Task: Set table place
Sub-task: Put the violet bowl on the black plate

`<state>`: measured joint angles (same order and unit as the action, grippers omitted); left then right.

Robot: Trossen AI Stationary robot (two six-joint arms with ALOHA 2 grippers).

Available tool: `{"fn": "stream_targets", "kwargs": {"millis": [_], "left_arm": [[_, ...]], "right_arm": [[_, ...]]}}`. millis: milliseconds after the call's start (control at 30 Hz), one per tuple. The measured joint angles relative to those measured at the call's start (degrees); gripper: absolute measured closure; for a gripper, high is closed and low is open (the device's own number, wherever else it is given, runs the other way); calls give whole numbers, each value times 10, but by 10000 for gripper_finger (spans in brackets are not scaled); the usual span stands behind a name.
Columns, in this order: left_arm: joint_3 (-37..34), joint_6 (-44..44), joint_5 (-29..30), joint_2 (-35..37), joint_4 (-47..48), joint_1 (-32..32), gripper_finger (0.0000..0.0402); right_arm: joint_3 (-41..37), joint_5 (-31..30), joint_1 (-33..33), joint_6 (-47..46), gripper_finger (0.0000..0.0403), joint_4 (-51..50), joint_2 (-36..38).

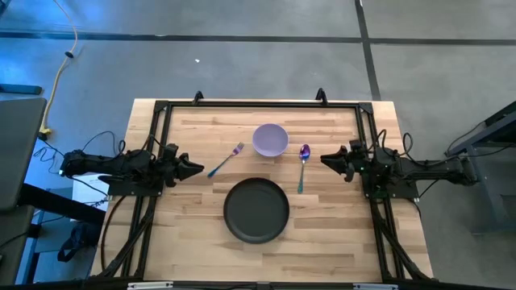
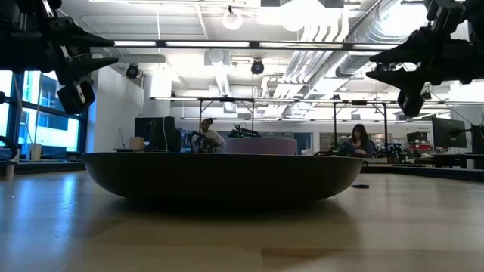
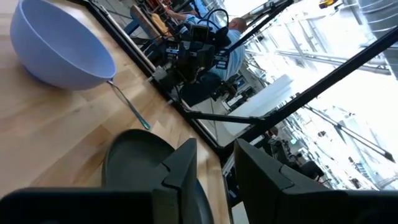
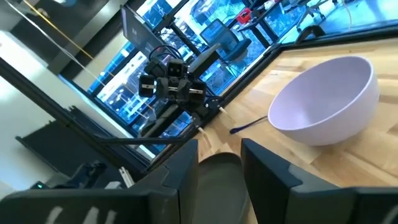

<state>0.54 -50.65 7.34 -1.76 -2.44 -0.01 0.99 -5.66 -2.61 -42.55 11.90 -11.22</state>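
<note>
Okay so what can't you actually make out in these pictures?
- Low view: the black plate fills the foreground, hiding the fork, most of the spoon and all but the bowl's top.
- Left wrist view: the bowl hides the spoon's head.
- Right wrist view: the bowl hides the fork's tines.
- High view: cutlery detail too small.

This is a robotics lab in a large open office or industrial hall. The worktop (image 1: 322, 234) of light planks stands in a black metal frame (image 1: 258, 104) on a grey floor (image 1: 242, 56), with a dark arm mounted on each side and a yellow cable (image 1: 58, 76) trailing at the far left. Beyond it, the ceiling carries exposed ducts (image 2: 333, 45) and strip lights (image 2: 189, 43). Two people (image 2: 208, 138) sit at far desks among monitors (image 2: 159, 133) and equipment, and tall windows (image 2: 30, 113) line the left.
</note>
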Motion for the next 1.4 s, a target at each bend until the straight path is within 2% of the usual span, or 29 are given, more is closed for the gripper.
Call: {"fn": "stream_targets", "kwargs": {"millis": [267, 500, 1000, 1200, 1400], "left_arm": [[0, -10, -17, 0, -1, 0, 307], [0, 24, -2, -4, 0, 0, 307], [0, 31, -4, -8, 5, 0, 307], [0, 95, -3, -8, 4, 0, 307], [0, 99, 6, -8, 3, 0, 307]], "right_arm": [[0, 1, 0, -11, 289, 0, 0], [0, 1, 0, -10, 289, 0, 0], [0, -1, 0, -25, 289, -5, 0], [0, -34, 0, -36, 289, -5, 0], [0, -38, 0, -48, 289, -5, 0]]}}
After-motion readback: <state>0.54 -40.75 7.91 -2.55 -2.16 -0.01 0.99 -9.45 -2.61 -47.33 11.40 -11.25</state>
